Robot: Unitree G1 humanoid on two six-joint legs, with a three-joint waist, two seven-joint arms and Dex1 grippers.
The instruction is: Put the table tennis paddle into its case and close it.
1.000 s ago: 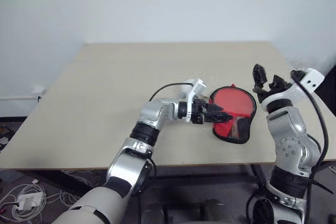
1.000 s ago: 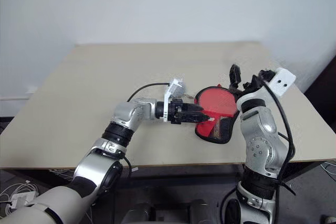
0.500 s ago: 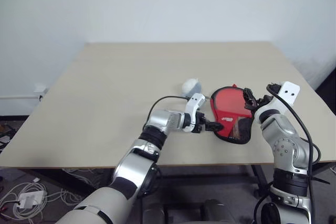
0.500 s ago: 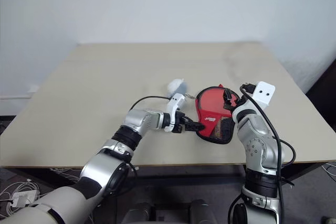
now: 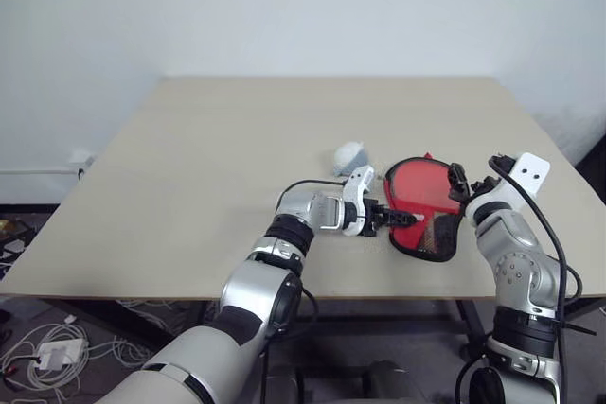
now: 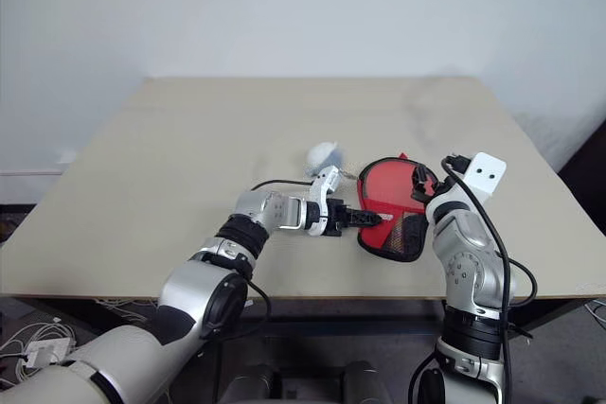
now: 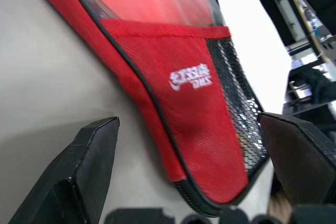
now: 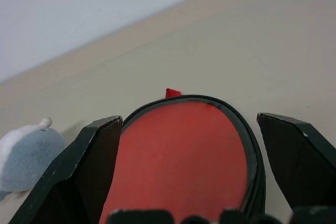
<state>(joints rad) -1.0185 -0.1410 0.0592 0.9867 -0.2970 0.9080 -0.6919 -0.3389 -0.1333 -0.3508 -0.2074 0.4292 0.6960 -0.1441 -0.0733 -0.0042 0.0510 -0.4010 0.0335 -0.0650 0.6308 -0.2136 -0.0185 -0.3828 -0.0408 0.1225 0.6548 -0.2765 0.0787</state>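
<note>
On bench (image 5: 208,158): case (image 5: 422,221) lying flat, red paddle (image 8: 184,150) face showing inside. Left gripper (image 5: 393,219) spread open at case's near-left edge, right gripper (image 5: 458,184) spread open at its right rim, likely bracketing for closing. Grey lump (image 5: 349,154) just beyond case.

A grey lump (image 5: 349,154) sits just beside the case (image 5: 422,221); the table (image 5: 208,167) elsewhere lies bare.

Left pincer (image 6: 374,219) and right pincer (image 6: 422,180) flank the case (image 6: 393,210).
</note>
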